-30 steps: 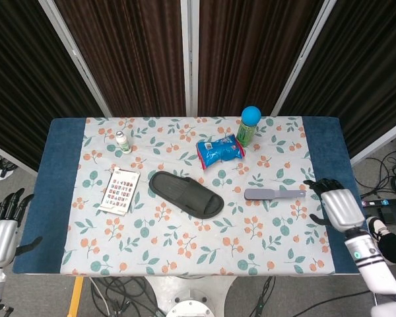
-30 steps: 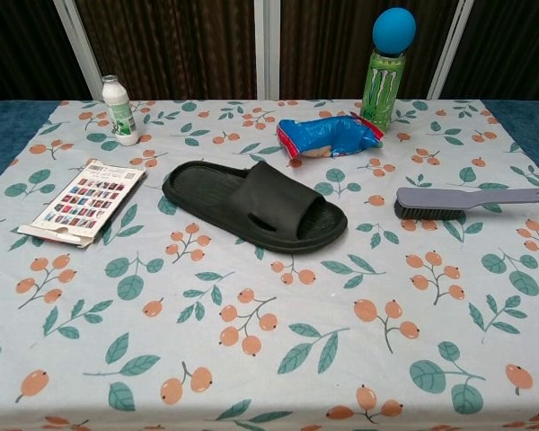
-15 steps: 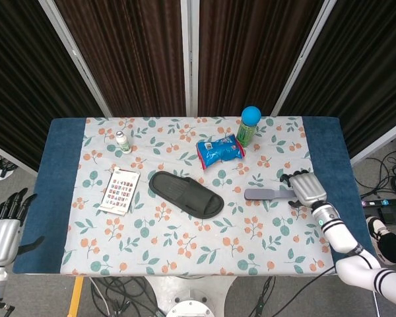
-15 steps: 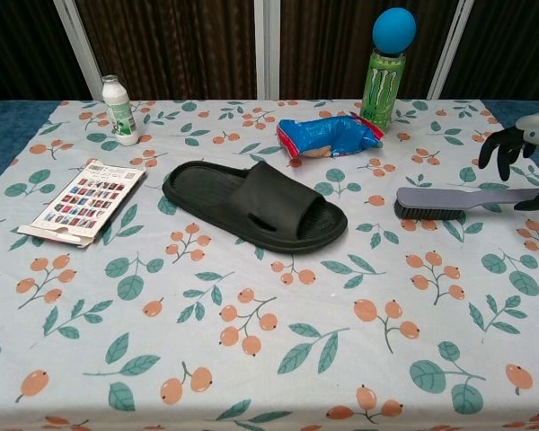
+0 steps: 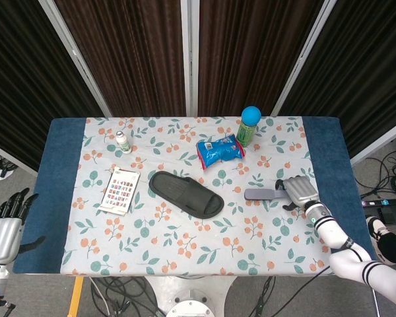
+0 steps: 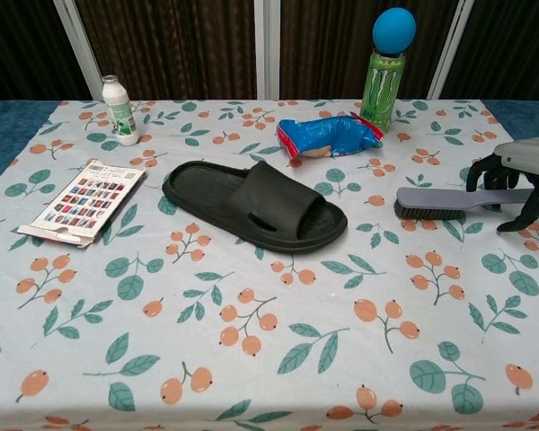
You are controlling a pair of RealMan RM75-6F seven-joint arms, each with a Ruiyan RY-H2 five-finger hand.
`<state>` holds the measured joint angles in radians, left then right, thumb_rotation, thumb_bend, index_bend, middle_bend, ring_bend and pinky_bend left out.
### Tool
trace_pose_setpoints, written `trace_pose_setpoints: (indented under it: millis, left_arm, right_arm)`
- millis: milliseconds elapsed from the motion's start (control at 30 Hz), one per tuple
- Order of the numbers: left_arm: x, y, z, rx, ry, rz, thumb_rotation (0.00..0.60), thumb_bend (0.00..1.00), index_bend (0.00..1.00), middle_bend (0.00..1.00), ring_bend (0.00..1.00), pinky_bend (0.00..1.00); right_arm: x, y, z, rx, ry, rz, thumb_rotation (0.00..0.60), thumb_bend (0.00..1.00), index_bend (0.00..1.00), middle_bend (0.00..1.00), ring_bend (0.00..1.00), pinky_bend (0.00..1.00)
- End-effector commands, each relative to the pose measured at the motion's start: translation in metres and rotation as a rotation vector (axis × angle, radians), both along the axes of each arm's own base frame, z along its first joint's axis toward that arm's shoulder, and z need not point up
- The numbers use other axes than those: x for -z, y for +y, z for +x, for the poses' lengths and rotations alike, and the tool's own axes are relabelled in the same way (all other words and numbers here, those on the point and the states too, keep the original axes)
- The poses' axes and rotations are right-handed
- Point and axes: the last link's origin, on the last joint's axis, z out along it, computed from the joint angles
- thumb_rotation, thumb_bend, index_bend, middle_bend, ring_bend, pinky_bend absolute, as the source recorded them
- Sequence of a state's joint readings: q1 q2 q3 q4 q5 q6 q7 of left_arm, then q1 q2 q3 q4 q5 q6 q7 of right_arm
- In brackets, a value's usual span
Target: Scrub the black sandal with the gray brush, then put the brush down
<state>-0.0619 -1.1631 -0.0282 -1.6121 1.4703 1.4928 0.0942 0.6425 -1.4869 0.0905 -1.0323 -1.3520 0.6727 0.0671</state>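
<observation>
Right hand (image 6: 514,184) has advanced over the handle of the grey plastic bristle brush (image 6: 442,201), right of the black rubber slide sandal (image 5: 186,193), fingers spread, unclosed; a shallow closure risks skidding it.

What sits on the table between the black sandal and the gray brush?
Nothing: in both views only bare flowered tablecloth separates the black sandal from the gray brush, whose handle the right hand straddles.

My head view looks steeply down on the whole table (image 5: 53,198), curtains at 12 o'clock. My chest view sits low and close, facing 12 across the cloth. Both share the black sandal (image 5: 186,193) (image 6: 256,204) and gray brush (image 5: 264,193) (image 6: 449,201).
</observation>
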Motion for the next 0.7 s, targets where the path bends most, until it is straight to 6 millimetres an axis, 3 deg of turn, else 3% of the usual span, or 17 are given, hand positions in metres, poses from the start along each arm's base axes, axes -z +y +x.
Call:
trace_pose_setpoints:
  millis: [33, 367, 700]
  left_arm:
    - [0.0006, -0.0006, -0.0013, -0.006, -0.001, -0.003, 0.600, 0.08, 0.17, 0.14, 0.09, 0.17]
    - [0.0024, -0.0010, -0.0032, -0.018, -0.011, -0.002, 0.600, 0.08, 0.17, 0.14, 0.09, 0.17]
    - [0.0028, -0.0020, -0.0051, -0.021, -0.026, 0.001, 0.600, 0.08, 0.17, 0.14, 0.09, 0.17]
  right_arm:
    - [-0.0017, -0.0011, -0.0022, 0.021, -0.015, 0.004, 0.600, 0.08, 0.41, 0.55, 0.45, 0.40]
    - [0.0016, 0.0012, -0.0035, 0.062, -0.049, 0.037, 0.600, 0.08, 0.46, 0.58, 0.51, 0.47]
    - [0.0033, -0.0049, 0.0043, 0.071, -0.078, 0.043, 0.600, 0.10, 0.64, 0.75, 0.73, 0.77]
